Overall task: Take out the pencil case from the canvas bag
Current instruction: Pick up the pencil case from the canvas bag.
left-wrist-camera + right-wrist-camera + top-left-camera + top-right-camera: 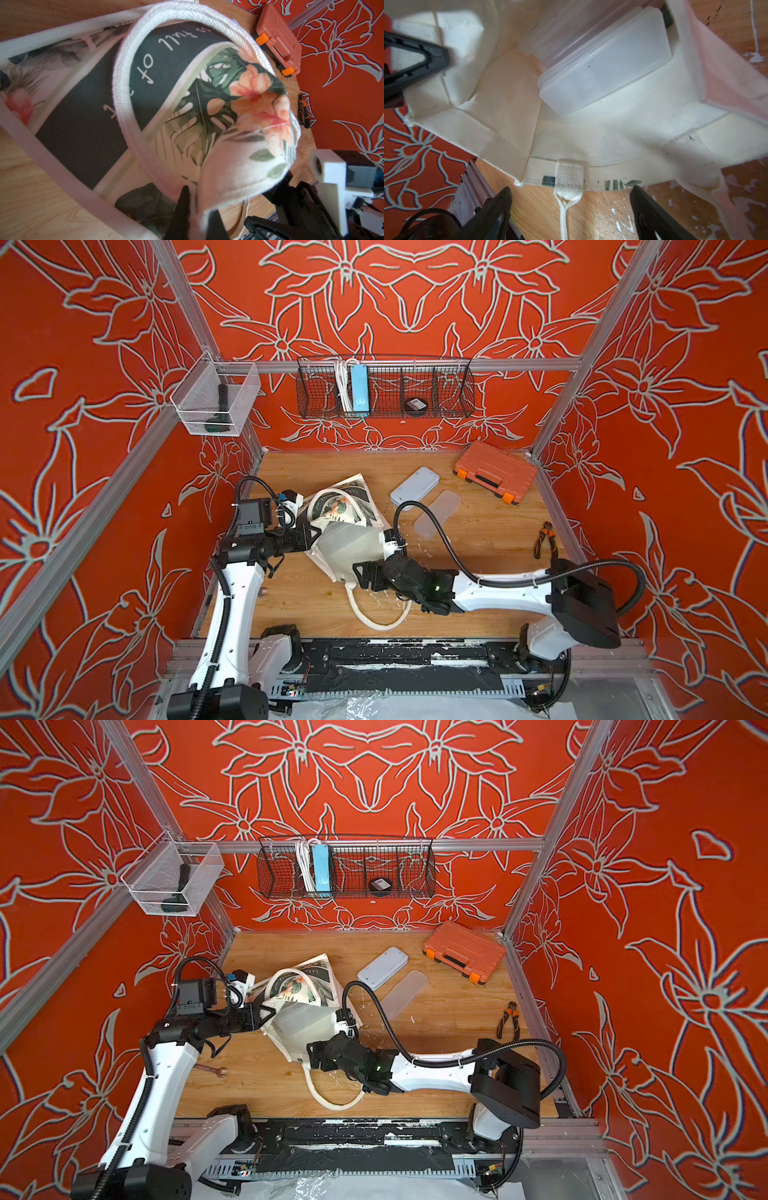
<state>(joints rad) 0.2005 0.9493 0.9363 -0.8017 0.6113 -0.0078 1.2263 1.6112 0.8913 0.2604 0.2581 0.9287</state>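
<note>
The canvas bag (328, 564) lies on its side mid-table with its mouth held open toward the front. My left gripper (313, 533) is shut on the bag's upper rim beside the printed panel (83, 124) and holds that rim up. Inside, a translucent plastic pencil case (604, 60) rests against the bag's far end; it also shows through the mouth (349, 543). My right gripper (571, 188) stands open just outside the lower rim, straddling the sewn handle tab (568, 176), apart from the case. One white handle loop (374, 614) trails on the wood.
A pale blue-grey flat case (414, 487) and a frosted flat lid (437, 512) lie right of the bag. An orange tool case (496, 470) sits at the back right, pliers (546, 537) by the right wall, a wrench (214, 1071) near my left arm. A wire basket (384, 387) hangs on the back wall.
</note>
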